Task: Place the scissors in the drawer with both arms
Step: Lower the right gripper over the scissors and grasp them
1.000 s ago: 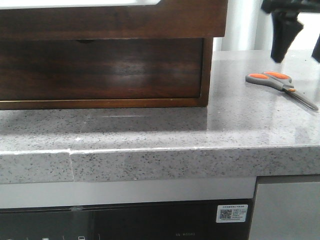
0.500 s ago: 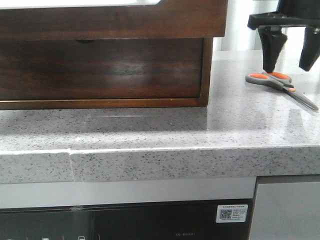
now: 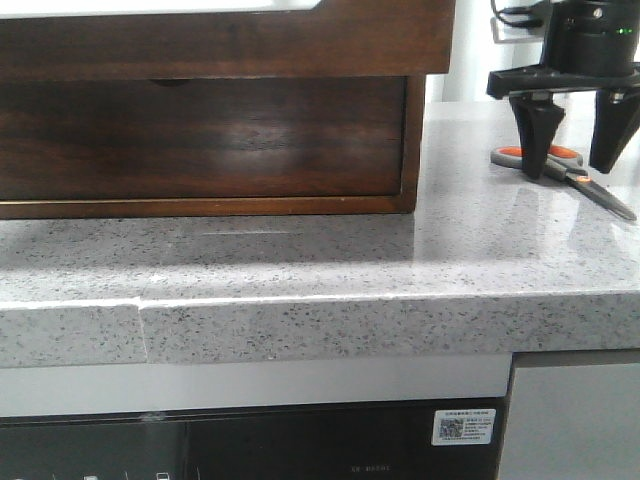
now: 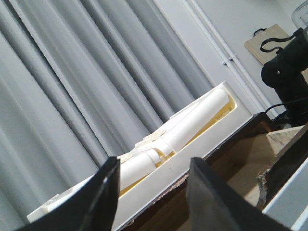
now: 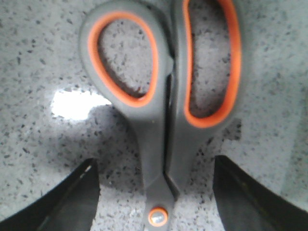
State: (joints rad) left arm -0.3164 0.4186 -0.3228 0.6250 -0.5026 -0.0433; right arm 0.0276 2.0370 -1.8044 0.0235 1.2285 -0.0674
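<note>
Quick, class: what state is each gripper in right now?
Left gripper: open, holding nothing.
Right gripper: open, straddling the scissors, not gripping.

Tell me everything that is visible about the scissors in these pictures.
The scissors are small, with grey plastic-looking handles whose two oval loops are lined in orange, one loop larger than the other, and an orange pivot dot. The slim grey blades are shut and point toward the table's right edge. They lie flat on the speckled grey countertop, to the right of the wooden cabinet. The open right gripper straddles them near the pivot, one finger on each side; neither finger visibly touches them.
</note>
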